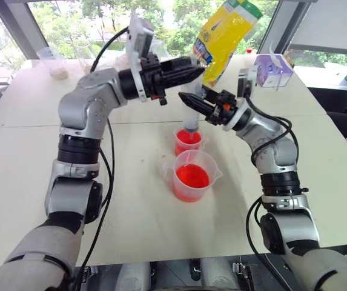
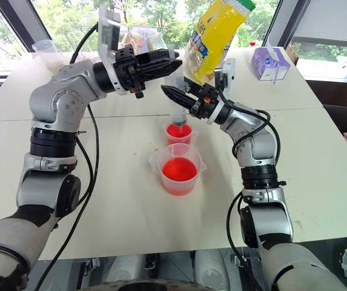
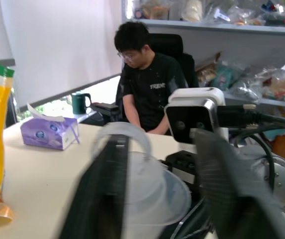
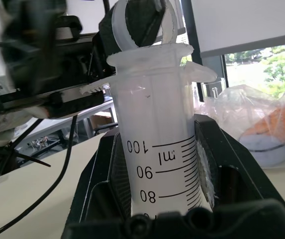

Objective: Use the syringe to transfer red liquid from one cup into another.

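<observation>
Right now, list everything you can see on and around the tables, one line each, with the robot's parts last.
syringe: one, clear with white plunger, upright, tip down over the small cup.
small cup: one, clear, holds red liquid, mid table.
beaker: one, clear with spout and handle, holds red liquid, near side of the small cup.
bag: one, yellow, standing on the far table.
tissue box: one, purple, far table on the right.
clear container: one, far table on the left.
mug: one, dark green, behind the tissue box.
person: one, black shirt, seated beyond the table.
left tool: black, at the plunger top.
right tool: black, shut on the syringe barrel.
</observation>
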Motion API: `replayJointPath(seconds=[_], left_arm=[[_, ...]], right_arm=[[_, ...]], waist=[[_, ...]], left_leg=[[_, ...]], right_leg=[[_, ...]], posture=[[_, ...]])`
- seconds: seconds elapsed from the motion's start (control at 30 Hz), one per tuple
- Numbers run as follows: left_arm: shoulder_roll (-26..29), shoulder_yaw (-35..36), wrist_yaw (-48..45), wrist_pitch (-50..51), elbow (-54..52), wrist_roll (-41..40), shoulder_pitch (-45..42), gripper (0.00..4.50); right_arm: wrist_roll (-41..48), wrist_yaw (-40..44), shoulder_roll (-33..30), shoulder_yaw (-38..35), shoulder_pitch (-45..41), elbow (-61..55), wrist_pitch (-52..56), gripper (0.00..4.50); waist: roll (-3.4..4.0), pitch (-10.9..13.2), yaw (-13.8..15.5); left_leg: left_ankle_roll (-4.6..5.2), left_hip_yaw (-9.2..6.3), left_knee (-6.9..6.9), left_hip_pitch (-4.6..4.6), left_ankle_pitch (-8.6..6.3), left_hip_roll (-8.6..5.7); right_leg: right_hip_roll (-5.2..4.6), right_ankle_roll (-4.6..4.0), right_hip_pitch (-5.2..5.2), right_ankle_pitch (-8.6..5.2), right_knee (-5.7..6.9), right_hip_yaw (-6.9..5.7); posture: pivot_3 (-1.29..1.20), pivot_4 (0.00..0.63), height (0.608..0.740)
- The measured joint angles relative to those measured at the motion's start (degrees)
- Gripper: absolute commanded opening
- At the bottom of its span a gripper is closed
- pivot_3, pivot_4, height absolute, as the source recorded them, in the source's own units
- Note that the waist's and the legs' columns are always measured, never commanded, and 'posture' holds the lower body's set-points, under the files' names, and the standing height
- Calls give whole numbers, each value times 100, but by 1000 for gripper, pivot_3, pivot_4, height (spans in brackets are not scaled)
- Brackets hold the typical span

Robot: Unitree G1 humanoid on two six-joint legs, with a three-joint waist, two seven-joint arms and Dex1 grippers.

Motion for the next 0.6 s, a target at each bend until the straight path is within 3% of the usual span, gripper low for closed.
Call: replayJointPath(seconds=[0.1, 0.3, 0.43, 0.6], left_arm=[[51, -48, -97, 11, 0, -48, -22, 4434], [529, 4, -218, 95, -122, -233, -10, 4434], [1078, 664, 0, 251, -283, -414, 154, 4434], [1352, 894, 116, 546, -713, -632, 636, 4434]], right_arm=[[0, -98, 20, -22, 14, -39, 5, 1382], [78, -145, 81, -29, 96, -191, 8, 1382], [250, 91, 143, 129, 119, -424, 8, 1382], [367, 30, 141, 82, 36, -427, 14, 1382]], waist=[[0, 0, -5], [1, 1, -41], [2, 1, -50], [2, 1, 22]], left_leg=[[0, 0, 0, 0, 0, 0], [0, 0, -2, 1, 0, 5], [-1, -1, -3, 2, 0, 10], [1, -1, 4, -1, -1, -5]], right_leg=[[0, 0, 0, 0, 0, 0], [5, 0, -5, 0, 4, 1], [9, -1, -8, 0, 7, 3], [-10, 0, 1, 0, 3, 1]], posture=[[0, 150, 740], [0, 150, 740], [0, 150, 740], [0, 150, 740]])
